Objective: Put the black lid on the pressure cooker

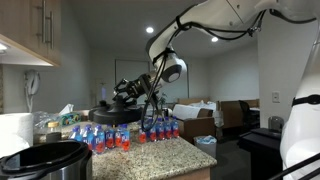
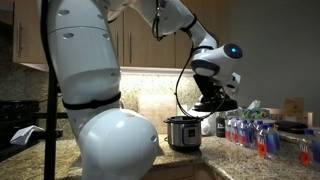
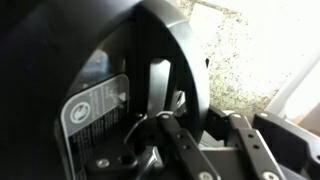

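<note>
Jaws clamped on the black lid [image 1: 113,113]: in an exterior view the gripper [image 1: 128,92] holds it aloft over rows of bottles [image 1: 120,136]. Speckled granite counter [image 1: 172,156], wooden cabinets [image 1: 30,30] above. Pressure cooker [image 1: 45,160] stands close to the lid, silver body, black rim. In an exterior view the cooker [image 2: 183,132] sits on the counter [image 2: 205,162], with the lid [image 2: 214,104] higher and just beside it. Wrist view: lid [image 3: 100,90] fills the frame, glossy black, carrying a white-printed label [image 3: 95,112]; granite [image 3: 240,50] behind.
</note>
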`<state>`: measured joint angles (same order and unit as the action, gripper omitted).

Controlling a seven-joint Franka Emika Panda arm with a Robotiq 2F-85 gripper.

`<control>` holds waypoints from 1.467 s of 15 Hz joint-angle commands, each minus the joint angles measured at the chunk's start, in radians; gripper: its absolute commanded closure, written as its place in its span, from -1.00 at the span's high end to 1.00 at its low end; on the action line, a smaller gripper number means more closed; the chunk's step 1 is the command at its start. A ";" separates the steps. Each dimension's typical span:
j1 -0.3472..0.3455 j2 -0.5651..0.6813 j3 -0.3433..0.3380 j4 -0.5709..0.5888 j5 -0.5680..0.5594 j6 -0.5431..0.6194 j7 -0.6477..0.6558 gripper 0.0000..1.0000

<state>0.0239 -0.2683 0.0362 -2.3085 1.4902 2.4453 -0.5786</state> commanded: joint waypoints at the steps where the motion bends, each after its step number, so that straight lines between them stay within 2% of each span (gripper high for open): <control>1: 0.047 0.040 0.056 0.055 0.178 0.078 -0.013 -0.90; 4: 0.090 0.061 0.127 0.079 0.348 0.178 -0.025 -0.90; 8: 0.152 0.119 0.231 0.167 0.612 0.405 -0.115 -0.90; 11: 0.149 0.176 0.307 0.292 0.848 0.592 -0.270 -0.91; 13: 0.126 0.221 0.341 0.369 0.985 0.670 -0.396 -0.91; 16: 0.111 0.282 0.348 0.436 1.112 0.702 -0.571 -0.91; 19: 0.141 0.378 0.307 0.488 1.190 0.693 -0.739 -0.91; 20: 0.165 0.407 0.289 0.495 1.112 0.687 -0.684 -0.91; 22: 0.219 0.457 0.243 0.519 1.108 0.685 -0.701 -0.91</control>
<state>0.1785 0.1297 0.3345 -1.8661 2.5972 3.1241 -1.2270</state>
